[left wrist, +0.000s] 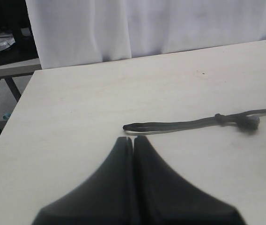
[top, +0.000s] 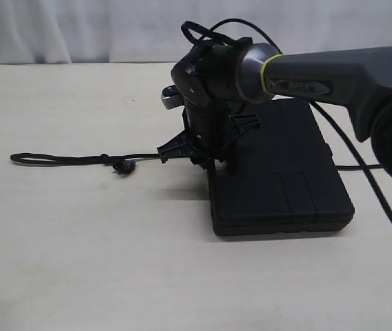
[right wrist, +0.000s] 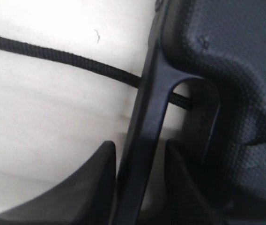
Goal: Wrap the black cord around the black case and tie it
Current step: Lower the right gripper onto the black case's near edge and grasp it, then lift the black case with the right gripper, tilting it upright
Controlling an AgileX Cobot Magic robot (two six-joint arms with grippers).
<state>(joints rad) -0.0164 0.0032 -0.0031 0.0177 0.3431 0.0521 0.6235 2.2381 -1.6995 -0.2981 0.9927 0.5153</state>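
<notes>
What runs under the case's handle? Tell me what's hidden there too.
The cord passes under the handle of the case, and a short piece shows in the cutout. Past that, the case body covers it until it comes out again at the case's right side.

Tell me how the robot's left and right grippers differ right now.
The left gripper is shut and empty above bare table, near the loop end of the thin black braided cord. The right gripper has its fingers apart, one either side of the handle of the flat black plastic case. Both are black.
</notes>
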